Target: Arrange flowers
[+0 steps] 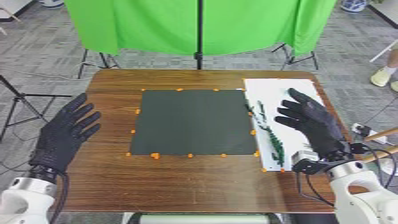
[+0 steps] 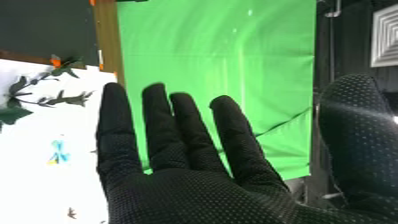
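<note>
- Table (image 1: 98,175): one, brown. One dark mat (image 1: 191,122) in its middle, one white sheet (image 1: 280,90) along its right edge, from near the far right corner toward the near side.
- Greens (image 1: 274,145): two leafy patches on the sheet, one dense green on the half toward the table's near edge, one sparser toward the far edge. One stem or two, I cannot tell. They lie flat and lengthwise, near the mat's right edge.
- My right hand (image 1: 308,119): one, over the sheet by the table's right edge, beside the greens. Fingers straight and well parted, thumb out wide; I have hold of nothing.
- From my right wrist: the same open spread of the hand (image 2: 195,200), dark leaves on the sheet, some tips out by the edge where sheet meets mat. One small blue-and-yellow spot (image 2: 59,152) on the sheet, and one small brown spot (image 2: 71,213); too small to name.
- My left hand (image 1: 64,132): one, at the table's left edge. Fingers straight, slightly fanned, pointing to the far side; empty.
- Orange dots (image 1: 155,156): more than ten, round the mat and at the sheet's edges.
- Past the table's far edge: one green cloth (image 1: 142,25), one dark upright pole (image 1: 200,30) down its middle.
</note>
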